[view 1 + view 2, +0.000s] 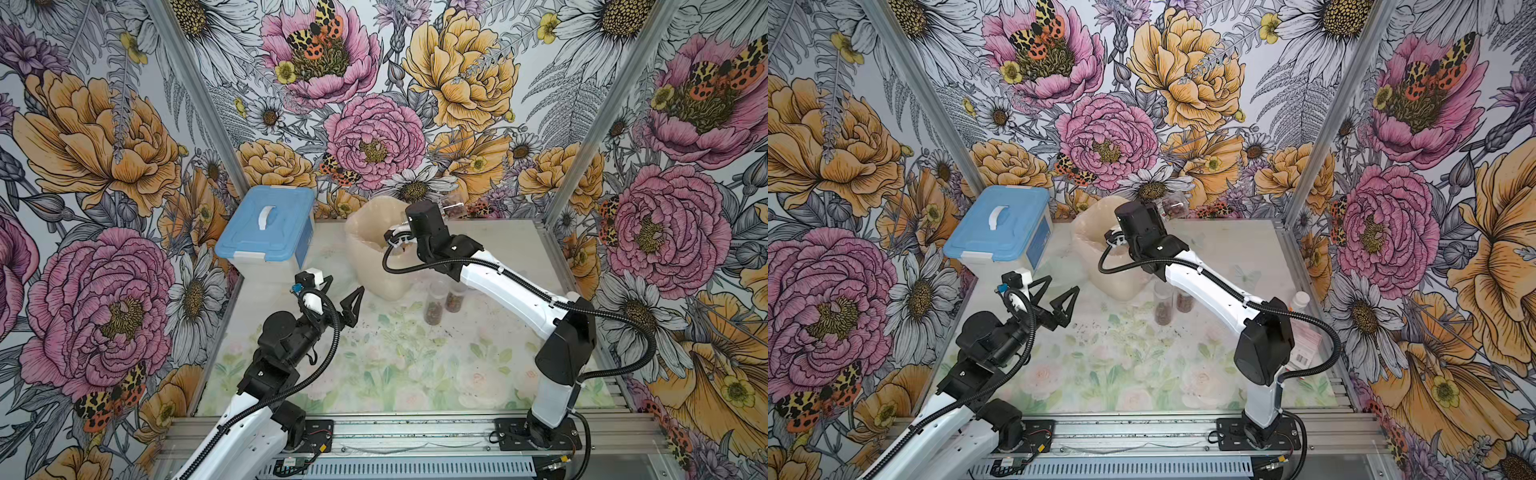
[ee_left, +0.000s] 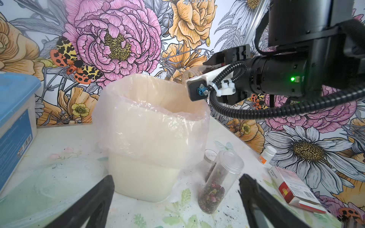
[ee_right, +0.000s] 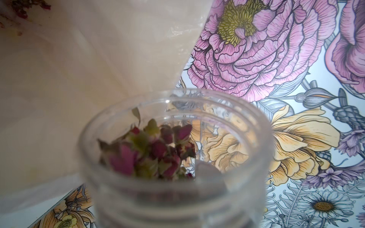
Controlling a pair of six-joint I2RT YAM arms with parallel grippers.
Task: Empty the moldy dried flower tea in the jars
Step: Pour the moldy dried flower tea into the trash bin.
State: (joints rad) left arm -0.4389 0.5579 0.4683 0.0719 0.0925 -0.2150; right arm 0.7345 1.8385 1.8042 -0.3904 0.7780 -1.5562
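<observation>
The right gripper (image 2: 206,68) grips an open jar (image 3: 227,142) at the far rim of the bin (image 2: 150,126), long axis tilted, mouth toward it (tea (image 3: 156,152) sits inside); more tipping is probably needed. The left gripper (image 1: 345,286) hangs wide open.

Two lidless jars (image 1: 433,309) upright, dried buds (image 2: 212,194) inside, third jar (image 3: 227,128) aloft, tilted

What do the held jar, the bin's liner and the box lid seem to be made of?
The held jar: probably clear hard plastic; the wallpaper shows through its glossy, ridged wall. The liner: thin translucent plastic film, wrinkled with shiny creases. The box lid: opaque blue moulded plastic, smooth.
</observation>
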